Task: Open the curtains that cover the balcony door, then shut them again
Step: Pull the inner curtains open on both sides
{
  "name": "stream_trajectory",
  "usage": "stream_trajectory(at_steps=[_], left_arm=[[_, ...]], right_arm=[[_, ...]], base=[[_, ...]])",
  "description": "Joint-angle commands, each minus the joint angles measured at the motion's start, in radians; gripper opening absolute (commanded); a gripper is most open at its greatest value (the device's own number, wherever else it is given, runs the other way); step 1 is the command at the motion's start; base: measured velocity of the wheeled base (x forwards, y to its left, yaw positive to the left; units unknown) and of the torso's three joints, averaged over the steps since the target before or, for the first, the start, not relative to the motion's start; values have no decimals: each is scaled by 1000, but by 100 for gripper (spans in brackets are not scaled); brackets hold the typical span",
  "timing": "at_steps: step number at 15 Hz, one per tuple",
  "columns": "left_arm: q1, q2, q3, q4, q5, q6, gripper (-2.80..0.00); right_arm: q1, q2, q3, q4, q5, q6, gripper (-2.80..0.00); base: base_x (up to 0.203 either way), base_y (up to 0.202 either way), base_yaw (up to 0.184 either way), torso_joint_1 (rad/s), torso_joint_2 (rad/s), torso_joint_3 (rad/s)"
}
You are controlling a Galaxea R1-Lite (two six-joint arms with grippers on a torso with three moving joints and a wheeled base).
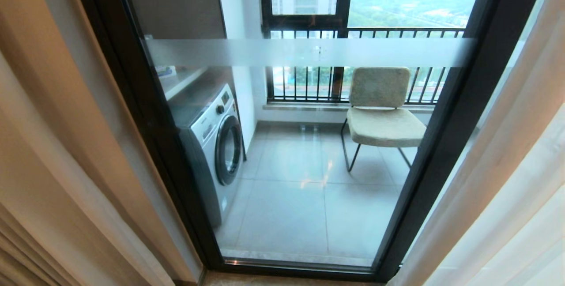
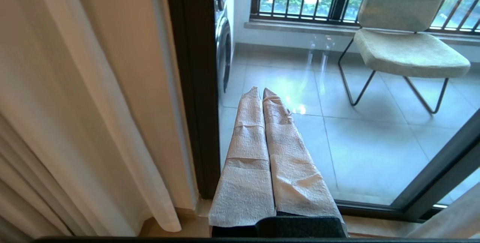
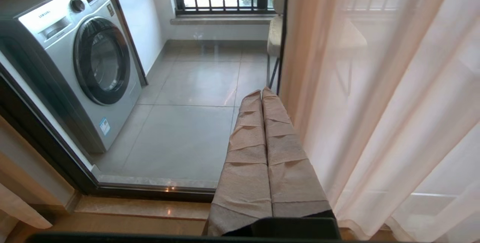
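Note:
The balcony door (image 1: 454,114) stands straight ahead, one glass panel in a dark frame with a frosted band (image 1: 309,52) across it. The curtains are drawn aside. Cream drapes (image 1: 53,153) hang on the left, and a thin white sheer (image 1: 507,180) hangs on the right over the adjoining glass. My left gripper (image 2: 261,91) hangs shut and empty near the left frame (image 2: 195,85), beside the drape (image 2: 75,104). My right gripper (image 3: 261,92) is shut and empty too, with the sheer (image 3: 393,104) close alongside it. Neither gripper shows in the head view.
Beyond the glass, a silver washing machine (image 1: 216,144) stands on the left of the tiled balcony. A beige chair (image 1: 382,118) stands by the barred window (image 1: 335,30). A low sill (image 3: 142,209) runs along the door's foot.

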Motion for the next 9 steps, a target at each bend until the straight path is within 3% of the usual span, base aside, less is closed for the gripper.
stream_trajectory(at_steps=[1, 9], left_arm=[[0, -2, 0, 0, 0, -1, -280], [0, -2, 0, 0, 0, -1, -280]], right_arm=[[0, 0, 0, -1, 0, 0, -280], [0, 0, 0, -1, 0, 0, -280]], base=[[0, -190, 2, 3, 3, 2], [0, -190, 2, 1, 2, 1]])
